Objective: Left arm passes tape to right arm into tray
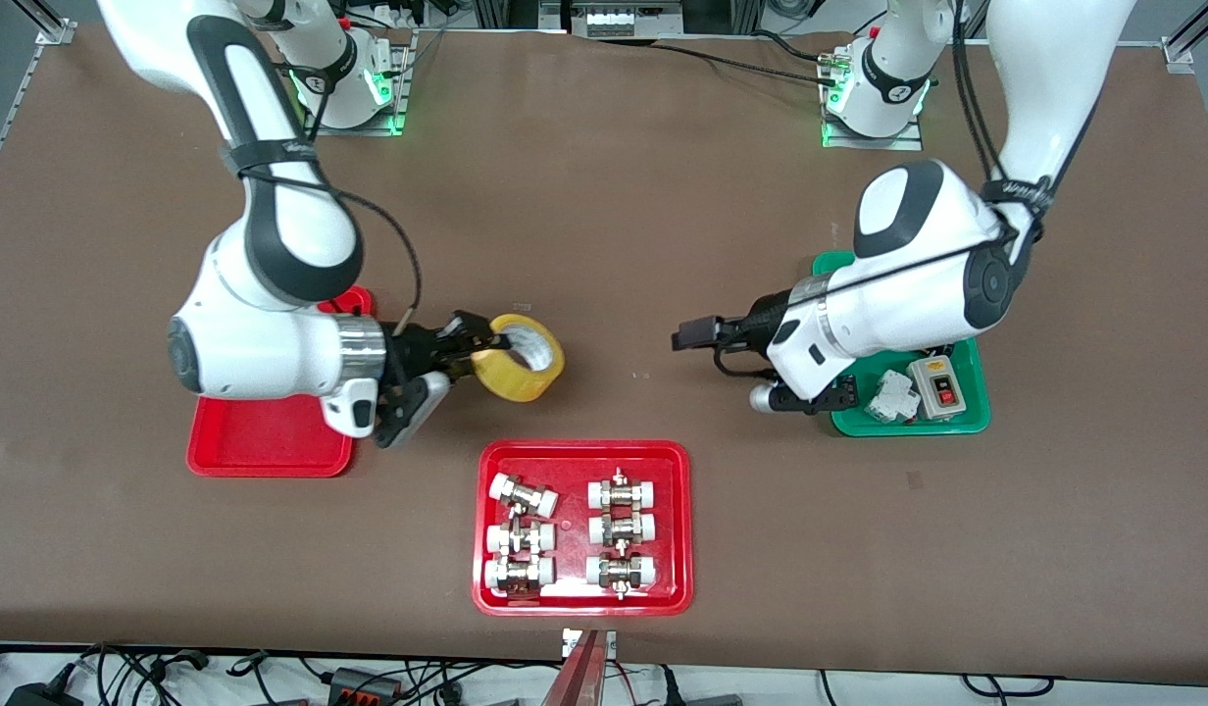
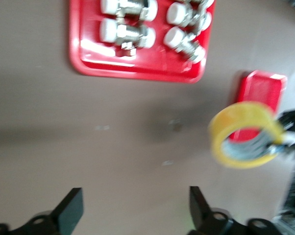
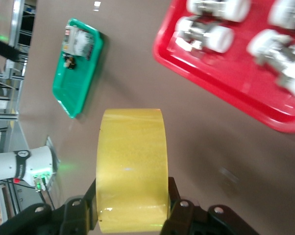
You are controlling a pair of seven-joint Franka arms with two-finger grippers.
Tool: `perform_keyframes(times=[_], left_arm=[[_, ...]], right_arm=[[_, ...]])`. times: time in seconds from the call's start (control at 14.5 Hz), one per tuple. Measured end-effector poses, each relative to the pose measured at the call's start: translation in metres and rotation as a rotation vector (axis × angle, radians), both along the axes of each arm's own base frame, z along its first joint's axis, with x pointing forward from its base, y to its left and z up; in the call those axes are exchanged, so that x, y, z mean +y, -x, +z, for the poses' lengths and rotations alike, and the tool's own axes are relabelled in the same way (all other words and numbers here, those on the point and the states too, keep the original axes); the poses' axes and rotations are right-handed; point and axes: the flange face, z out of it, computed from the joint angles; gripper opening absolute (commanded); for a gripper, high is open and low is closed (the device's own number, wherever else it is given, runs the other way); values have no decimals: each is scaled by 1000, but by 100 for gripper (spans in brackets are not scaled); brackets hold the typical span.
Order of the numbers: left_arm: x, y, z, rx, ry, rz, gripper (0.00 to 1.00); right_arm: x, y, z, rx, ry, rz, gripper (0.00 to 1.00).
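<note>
Front view shows a wide brown table [image 1: 604,196] with aluminium framing at its corners, both arm bases bolted along its robot edge with green lights glowing at their feet, and cables trailing on the pale floor at the camera edge.

There are three trays. One plain red tray [image 1: 261,441] lies toward the right arm's end of the table, partly under that arm. One red tray of fittings [image 1: 582,451] sits at mid-table nearest the camera and holds six white-capped metal fittings [image 1: 621,530] in two columns of three. One green tray [image 1: 957,417] lies toward the left arm's end, carrying a grey switch box with a red button [image 1: 942,385] and a small white part beside it.

There is one tape [image 1: 519,358], a yellow roll held in the air over bare table between the plain red tray and the fittings tray, well clear of the plain tray's edge. The right gripper [image 1: 472,345] has its fingers closed across the roll's band, as the right wrist view shows, one finger on each flat side.

The left gripper [image 1: 690,334] hangs over bare table toward the green tray, its jaws spread wide and holding nothing; the left wrist view shows both fingers [image 2: 71,210] well apart with the tape beyond them.
</note>
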Motion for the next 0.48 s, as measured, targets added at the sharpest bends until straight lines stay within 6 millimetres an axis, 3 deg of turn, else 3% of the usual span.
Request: perform_keyframes(times=[0.14,0.28,0.48], left_arm=[[8,15,13,22,-108,-79,100],[26,25,36,62,-188,-151,100],[79,25,69,60,-258,-321,100]], right_arm=[[-60,-15,-4,23,17,-62,32],[-140,-27,-12,59,21,-160,32],[-251,-19,-45,143,36,-301,32]])
